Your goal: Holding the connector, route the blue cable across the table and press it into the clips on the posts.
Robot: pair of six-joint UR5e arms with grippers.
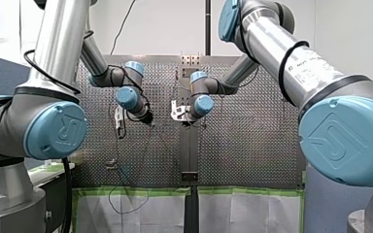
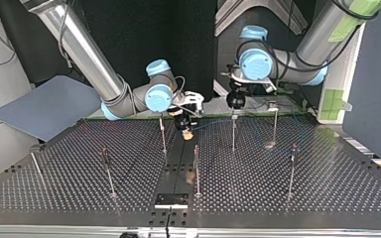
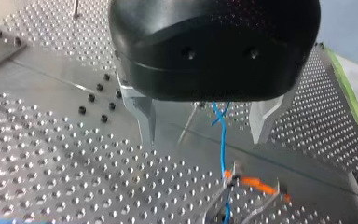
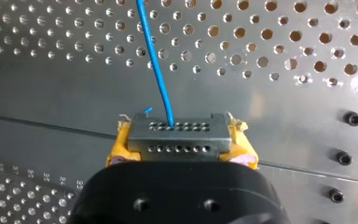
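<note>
Fingers of my right gripper (image 4: pixel 181 141) are clamped on the grey connector (image 4: pixel 179 133), with a yellow pad (image 4: pixel 120 150) pressed to each of its short ends. The connector sits squarely between the fingertips, and its face with two rows of small holes is turned outward. The blue cable (image 4: pixel 154 65) leaves one hole in the row farther from the gripper body and runs straight ahead of the fingers, over the perforated table (image 4: pixel 284 42).

My left gripper (image 3: pixel 203 139) hangs above the table with its two metal fingers (image 3: pixel 145 114) wide apart, gripping nothing. The cable passes through the gap between them, nearer one finger than the other and touching neither. It drops past the fingertips to an orange clip (image 3: pixel 257 185) just below and ahead of them. Whether it is seated in that clip I cannot tell. In the top view the two grippers are near each other, the cable is strung between them and thin posts (image 2: pixel 233 134) stand around.
</note>
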